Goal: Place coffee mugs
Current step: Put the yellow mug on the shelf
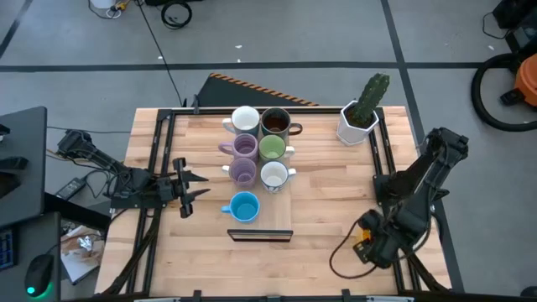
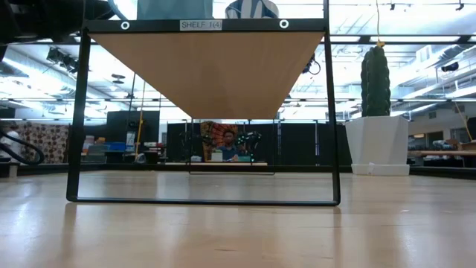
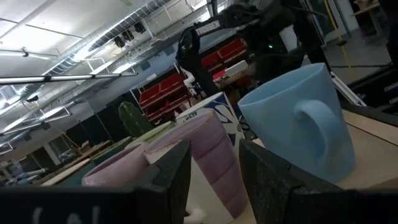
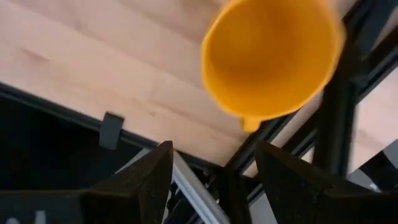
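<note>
Seven coffee mugs stand in two rows on a raised wooden shelf (image 1: pixel 281 220) at mid-table: white (image 1: pixel 245 117), dark brown (image 1: pixel 275 122), purple (image 1: pixel 244 147), green (image 1: pixel 271 148), purple (image 1: pixel 242 171), white (image 1: pixel 274 175) and blue (image 1: pixel 244 206). Left of the blue mug (image 3: pixel 298 124), my left gripper (image 1: pixel 189 189) is open, roughly level, pointing at the nearer purple mug with nothing between its fingers. An orange mug (image 4: pixel 270 59) stands upright near the table's near right corner. Above it my right gripper (image 4: pixel 216 149) points down, open. The mug lies beyond its fingertips, and the arm mostly hides it (image 1: pixel 362 237) in the high view.
A white faceted pot with a green cactus (image 1: pixel 361 113) stands at the far right of the table. Black frame rails (image 1: pixel 159 151) run along the table's left and right sides, and one (image 4: pixel 336 118) passes close to the orange mug. The shelf's black frame (image 2: pixel 204 199) rests on the table.
</note>
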